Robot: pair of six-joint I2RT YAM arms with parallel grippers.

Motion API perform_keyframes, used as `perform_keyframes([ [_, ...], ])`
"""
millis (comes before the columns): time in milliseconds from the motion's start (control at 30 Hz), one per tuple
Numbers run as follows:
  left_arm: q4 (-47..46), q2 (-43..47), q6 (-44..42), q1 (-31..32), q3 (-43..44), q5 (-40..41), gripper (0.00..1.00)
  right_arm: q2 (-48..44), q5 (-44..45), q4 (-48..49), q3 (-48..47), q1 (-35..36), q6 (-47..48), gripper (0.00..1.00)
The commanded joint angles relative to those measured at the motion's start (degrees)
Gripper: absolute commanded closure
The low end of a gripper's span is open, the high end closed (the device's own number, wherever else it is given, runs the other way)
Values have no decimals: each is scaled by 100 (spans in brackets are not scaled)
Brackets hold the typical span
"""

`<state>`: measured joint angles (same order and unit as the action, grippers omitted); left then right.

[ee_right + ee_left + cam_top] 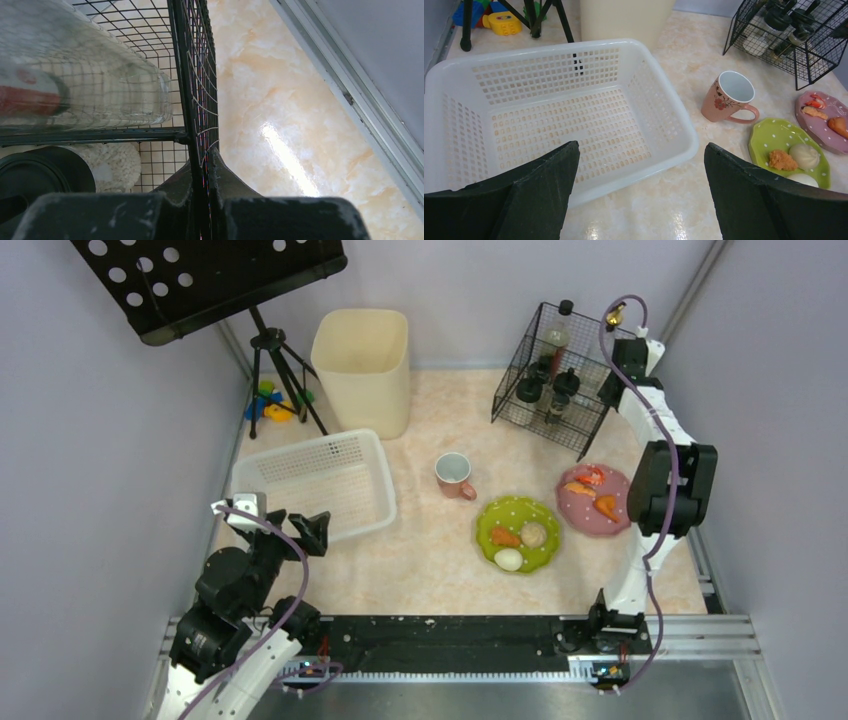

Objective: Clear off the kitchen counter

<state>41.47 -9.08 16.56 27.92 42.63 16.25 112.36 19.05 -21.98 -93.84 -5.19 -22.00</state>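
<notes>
The kitchen counter (430,565) is glossy beige-pink marble. On it stand a pink mug (455,476), a green plate (500,510) with three food pieces and a pink plate (590,522) with orange food. My left gripper (310,530) is open and empty, high above the front edge of the white basket (387,485). In the left wrist view (641,150) the basket (659,105) is empty, and the mug (729,97) is to its right. My right gripper (612,390) is shut on the right wire wall of the black wire rack (520,360); it also shows in the right wrist view (202,167).
The rack (195,75) holds several bottles and jars. A cream bin (362,370) stands at the back. A tripod (275,370) with a black perforated stand and toys (270,405) fills the back left corner. A black rail (450,635) runs along the front.
</notes>
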Motion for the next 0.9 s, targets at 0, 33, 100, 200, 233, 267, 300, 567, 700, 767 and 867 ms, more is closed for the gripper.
perform_keyframes([
  [0,-324,75,-12,28,-17,-55,1,-218,86,420,-158,-193,-253,93],
  [33,-324,81,-12,24,-12,-55,1,-268,46,423,-126,-195,-287,78],
  [100,-324,78,-4,20,-14,-52,1,-385,-115,436,-58,-193,-356,60],
  [200,-324,79,-3,22,-14,-65,1,-603,-274,453,65,-194,-458,43],
  [233,-324,75,2,20,-13,-57,1,-668,-335,495,128,-193,-463,37],
  [267,-324,76,6,21,-14,-52,1,-737,-374,503,178,-193,-460,34],
  [300,-318,81,6,20,-15,-41,1,-838,-382,495,210,-199,-455,32],
  [567,-307,61,19,30,-21,21,1,-1840,-475,338,533,49,-405,29],
  [700,-311,64,23,29,-26,42,1,-2347,-543,347,665,428,-346,29],
  [767,-307,47,23,36,-22,41,1,-2497,-678,376,603,722,-310,29],
  [867,-307,20,23,35,-26,50,1,-2531,-1459,499,362,1056,-498,29],
])
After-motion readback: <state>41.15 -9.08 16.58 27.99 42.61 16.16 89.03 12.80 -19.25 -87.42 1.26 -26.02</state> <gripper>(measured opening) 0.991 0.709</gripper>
